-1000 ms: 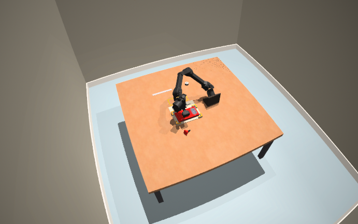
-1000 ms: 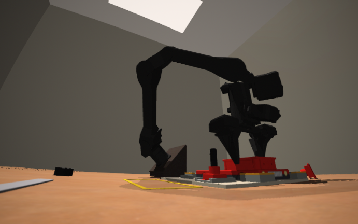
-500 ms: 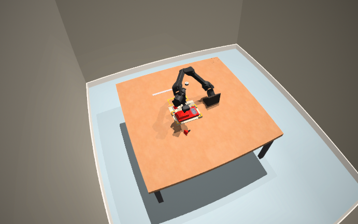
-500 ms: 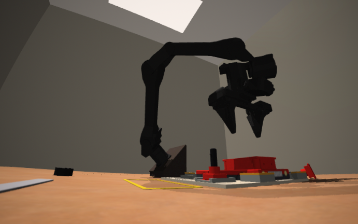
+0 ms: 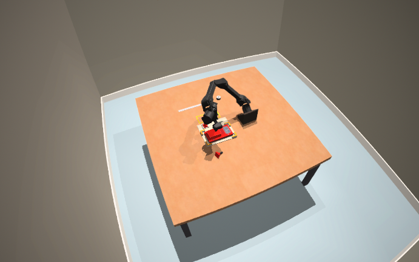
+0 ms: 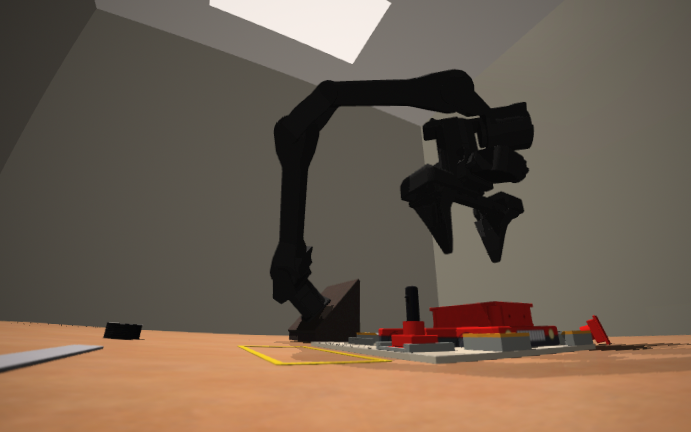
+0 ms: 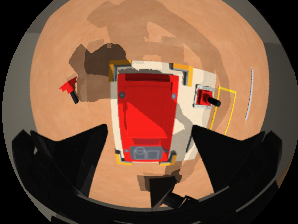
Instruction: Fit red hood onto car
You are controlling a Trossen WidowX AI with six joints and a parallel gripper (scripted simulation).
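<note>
The red hood (image 5: 213,133) (image 6: 481,316) (image 7: 145,107) sits on the deck of the red chassis (image 6: 543,328) (image 7: 122,125). It looks level in the exterior view, with no gap seen beneath it. The engine block is hidden under it, and I cannot make out the pegs in the holes. The chassis lies in the jig (image 6: 449,356) (image 7: 186,135), between grey and orange corner blocks. My gripper (image 6: 471,256) (image 7: 150,129) is open and empty. It hangs above the hood, and both fingertips are well clear of it.
A red piece with an upright black stem (image 6: 411,305) (image 7: 204,97) stands in a nest on the jig. Another red piece (image 5: 217,154) (image 6: 598,328) (image 7: 68,87) lies on the table beyond the jig. A black wheel (image 5: 218,97) (image 6: 122,330) and grey strip (image 5: 189,108) (image 6: 30,360) lie farther off.
</note>
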